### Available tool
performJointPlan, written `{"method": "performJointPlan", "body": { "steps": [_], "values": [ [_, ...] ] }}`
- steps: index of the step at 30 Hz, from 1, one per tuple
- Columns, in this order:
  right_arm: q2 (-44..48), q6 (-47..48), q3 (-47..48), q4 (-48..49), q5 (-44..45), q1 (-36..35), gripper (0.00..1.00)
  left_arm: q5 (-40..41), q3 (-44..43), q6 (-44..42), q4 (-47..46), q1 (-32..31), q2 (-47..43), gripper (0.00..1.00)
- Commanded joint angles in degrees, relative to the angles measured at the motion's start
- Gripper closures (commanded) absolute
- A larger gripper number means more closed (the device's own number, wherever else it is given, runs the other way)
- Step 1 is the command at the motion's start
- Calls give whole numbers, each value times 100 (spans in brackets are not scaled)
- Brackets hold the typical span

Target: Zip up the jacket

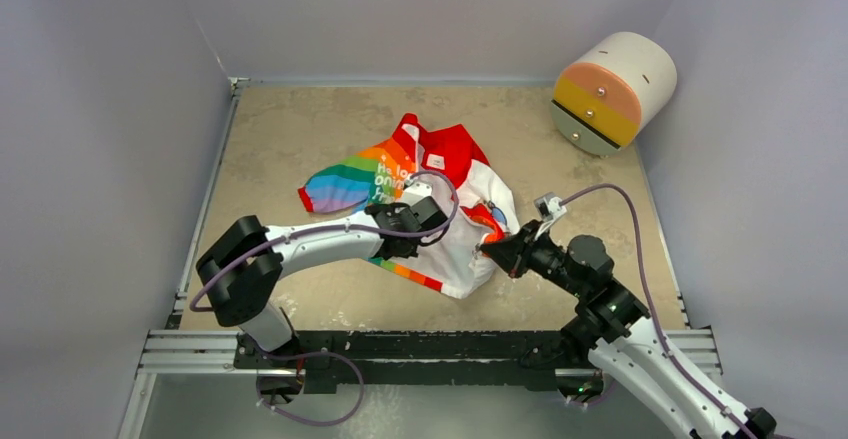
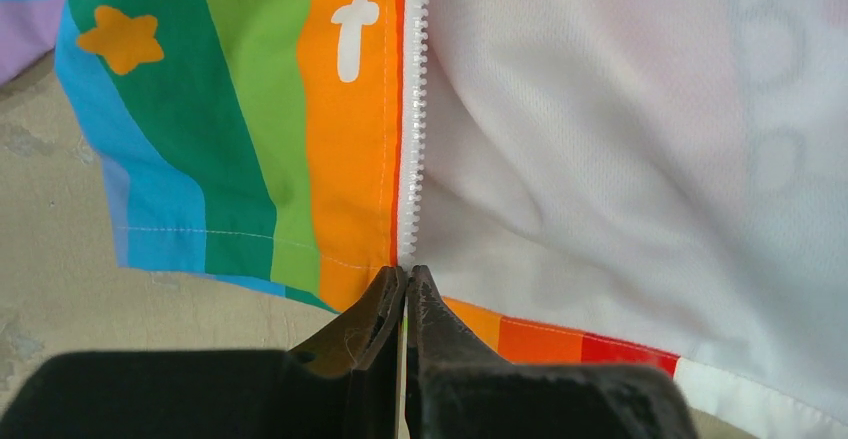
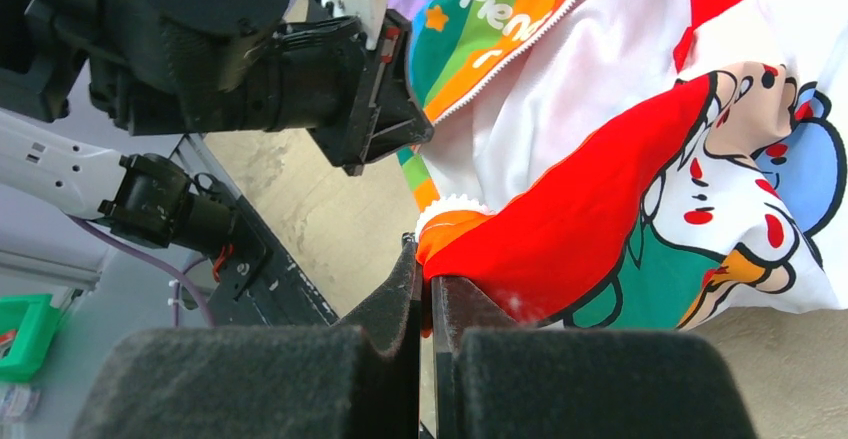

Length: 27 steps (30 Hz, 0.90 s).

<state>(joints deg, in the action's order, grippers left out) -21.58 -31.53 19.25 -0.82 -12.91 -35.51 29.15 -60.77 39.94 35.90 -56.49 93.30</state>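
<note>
Jacket point(image 1: 450, 229) lying rumpled at mid-counter point(image 1: 300, 129), front open, white zipper teeth point(image 2: 412, 109) running along the orange edge of the rainbow panel point(image 2: 250, 109). Left tool point(image 2: 405, 294) clenching the hem right at the zipper's bottom end. Right tool point(image 3: 428, 284) clamping the orange-red edge of the other front panel, with a short frill of teeth point(image 3: 450, 202) showing just above the tips.

Likely risking a slip, with thin fabric pinched only at the fingertips and probably sliding free under any tug. Possibly dragging the whole garment across the surface instead of bringing the halves together, with the two sides apart and the right one folded over. Probably jamming, too, if joined askew with cloth caught in the teeth. Slider not showing in any view.

Reading, in white letters on the rainbow, "riend" under part of another line, and a lone "t" near an orange star point(image 2: 120, 41). Small white tag point(image 1: 435, 161) on the red lining proving too small for reading. Banded drum point(image 1: 612, 89) sitting tilted at the far right corner, well apart.
</note>
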Motion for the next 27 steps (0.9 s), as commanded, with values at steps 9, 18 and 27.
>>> {"method": "performJointPlan", "body": {
  "steps": [9, 18, 27],
  "values": [
    [-1524, -105, -170, 1861, -387, 26, 100, -292, 782, 398, 98, -337, -617, 100],
    [-2663, -182, -184, 2657, -490, 25, 100, -801, 1357, 781, -194, -607, -1099, 100],
    [-3106, -244, -205, 2787, -320, 26, 100, -1118, 1918, 1126, -514, -903, -1265, 100]
  ]
}}
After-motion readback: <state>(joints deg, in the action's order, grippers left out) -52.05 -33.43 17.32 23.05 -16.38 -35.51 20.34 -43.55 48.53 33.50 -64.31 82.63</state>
